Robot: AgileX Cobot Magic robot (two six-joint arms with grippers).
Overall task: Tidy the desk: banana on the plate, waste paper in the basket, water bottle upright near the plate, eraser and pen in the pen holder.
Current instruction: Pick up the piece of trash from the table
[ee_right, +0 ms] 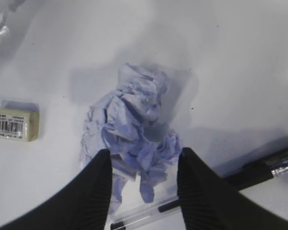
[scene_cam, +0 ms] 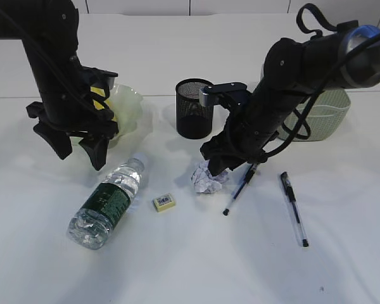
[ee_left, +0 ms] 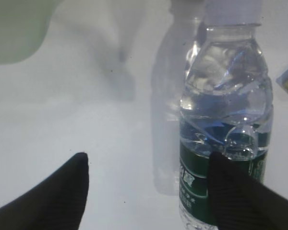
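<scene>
The water bottle (scene_cam: 106, 206) is clear, with a dark green label bearing white lettering and a whitish cap. The eraser (scene_cam: 164, 202) is pale yellow, its white sticker printed with a black barcode. The crumpled waste paper (scene_cam: 206, 179) reads white with a bluish-lavender cast. Both pens (scene_cam: 294, 208) have clear barrels with black tips and caps. The pen holder (scene_cam: 193, 108) is black wire mesh. The basket (scene_cam: 318, 117) is pale green lattice, the plate (scene_cam: 130, 104) translucent pale green. A yellow patch there is perhaps the banana (scene_cam: 100, 95). The desk (scene_cam: 240, 266) is white.
</scene>
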